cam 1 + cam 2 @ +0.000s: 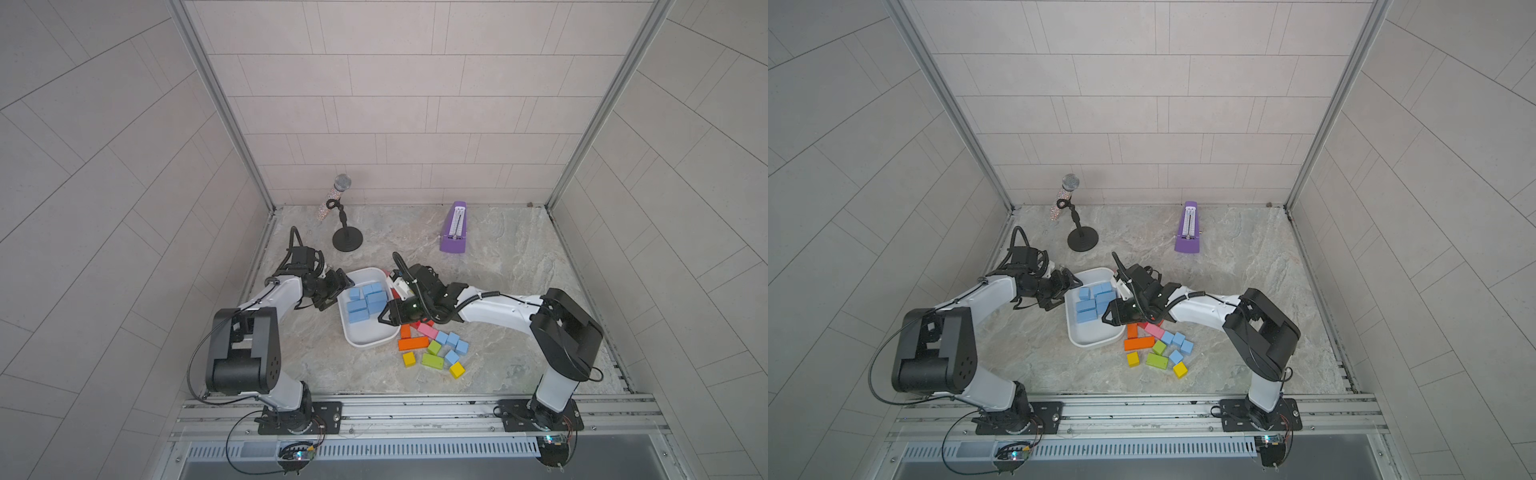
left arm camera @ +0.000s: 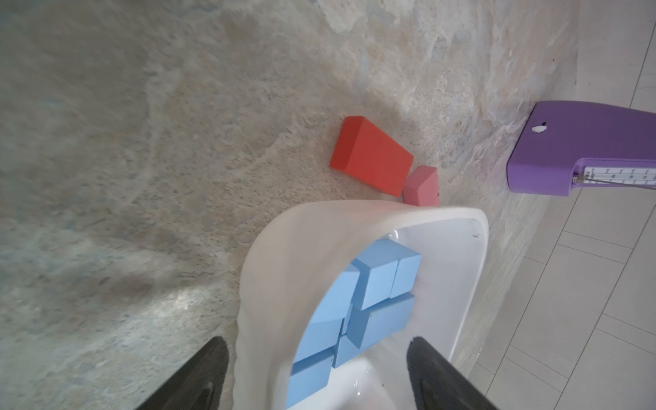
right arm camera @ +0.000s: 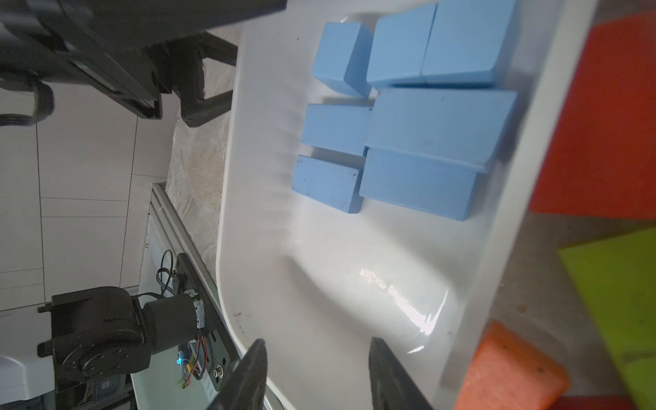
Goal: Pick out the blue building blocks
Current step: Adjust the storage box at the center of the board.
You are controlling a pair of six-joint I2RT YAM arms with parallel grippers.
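**Both claws at the tray, neither one holding a block**

The left gripper (image 2: pixel 316 339) is spread wide and straddles the side wall of the white tray (image 1: pixel 365 332). One finger is outside it and one is over the inside. As far as I can see it isn't pinching the wall, so it's just released around it. The right gripper (image 3: pixel 317 342) hangs over the tray's bare end with its jaws partway apart and nothing between them.

I count seven blue blocks (image 1: pixel 358 307) in the tray, bunched in the end away from that bare patch. They all lie flat. The long bricks sit side by side with their long axes parallel, running across the tray's width, and there's one clear cube at the edge of the bunch.

Four loose blue cubes (image 1: pixel 453 338) are on the tabletop just beside the tray, on the right arm's side. They're mixed in with two orange blocks (image 1: pixel 412 343), two green blocks (image 1: pixel 432 360), two yellow blocks (image 1: pixel 457 369) and one pink block (image 1: pixel 428 330).

Beside the tray's right long side, near its back corner, a red brick (image 2: pixel 371 159) and a second pink piece (image 2: pixel 420 186) lie right next to each other.
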